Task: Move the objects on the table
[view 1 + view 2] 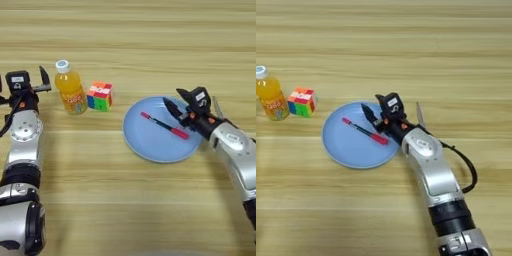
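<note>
A small orange-drink bottle [70, 93] with a white cap stands upright on the table [130, 45] at the left. A thin black pen [165, 125] with red ends lies slantwise on a round blue plate [150, 146]. My right gripper [194, 107] hovers at the plate's right rim, open. One black finger [170, 107] reaches over the plate just above the pen's near red end, and a scissors blade shows outside the rim. Nothing is held. My left gripper [24, 82] sits open just left of the bottle, apart from it.
A multicoloured puzzle cube [100, 96] stands right beside the bottle, between it and the plate. My right forearm [431, 170] and its cable stretch over the table's lower right. The left arm runs down the left edge.
</note>
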{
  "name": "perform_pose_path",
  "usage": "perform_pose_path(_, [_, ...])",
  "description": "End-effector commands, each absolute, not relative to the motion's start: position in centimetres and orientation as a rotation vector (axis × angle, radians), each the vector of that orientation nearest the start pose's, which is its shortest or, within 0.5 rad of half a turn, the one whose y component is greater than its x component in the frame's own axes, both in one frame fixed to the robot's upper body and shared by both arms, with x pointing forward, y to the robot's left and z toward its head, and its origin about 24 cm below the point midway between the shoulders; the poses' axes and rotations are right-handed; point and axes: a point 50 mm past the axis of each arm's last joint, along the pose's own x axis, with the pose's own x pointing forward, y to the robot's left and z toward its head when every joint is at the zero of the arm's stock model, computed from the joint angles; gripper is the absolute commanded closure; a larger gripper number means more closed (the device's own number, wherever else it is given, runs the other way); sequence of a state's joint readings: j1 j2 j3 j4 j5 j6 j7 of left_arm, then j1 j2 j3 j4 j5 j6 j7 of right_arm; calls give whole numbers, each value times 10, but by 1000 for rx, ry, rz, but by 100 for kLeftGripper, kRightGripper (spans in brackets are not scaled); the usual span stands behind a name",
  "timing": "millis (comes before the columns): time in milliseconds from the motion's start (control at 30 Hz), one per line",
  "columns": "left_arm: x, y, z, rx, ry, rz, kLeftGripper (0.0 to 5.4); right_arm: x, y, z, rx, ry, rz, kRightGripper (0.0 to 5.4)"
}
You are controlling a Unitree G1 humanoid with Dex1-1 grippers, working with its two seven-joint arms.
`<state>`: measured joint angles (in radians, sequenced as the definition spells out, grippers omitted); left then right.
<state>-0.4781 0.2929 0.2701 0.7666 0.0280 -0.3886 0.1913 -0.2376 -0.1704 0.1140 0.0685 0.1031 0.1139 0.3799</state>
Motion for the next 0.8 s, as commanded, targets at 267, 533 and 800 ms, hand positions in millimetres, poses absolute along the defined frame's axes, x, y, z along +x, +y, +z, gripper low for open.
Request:
perform_pose_path(267, [323, 264, 67, 179, -159, 412, 0, 321, -172, 72, -105, -41, 228, 157])
perform_pose_path(533, [323, 265, 67, 180, -162, 416, 0, 332, -211, 67, -142, -41, -28, 74])
perform_pose_path(800, [323, 265, 67, 181, -161, 413, 0, 336, -223, 58, -170, 1, -100, 2])
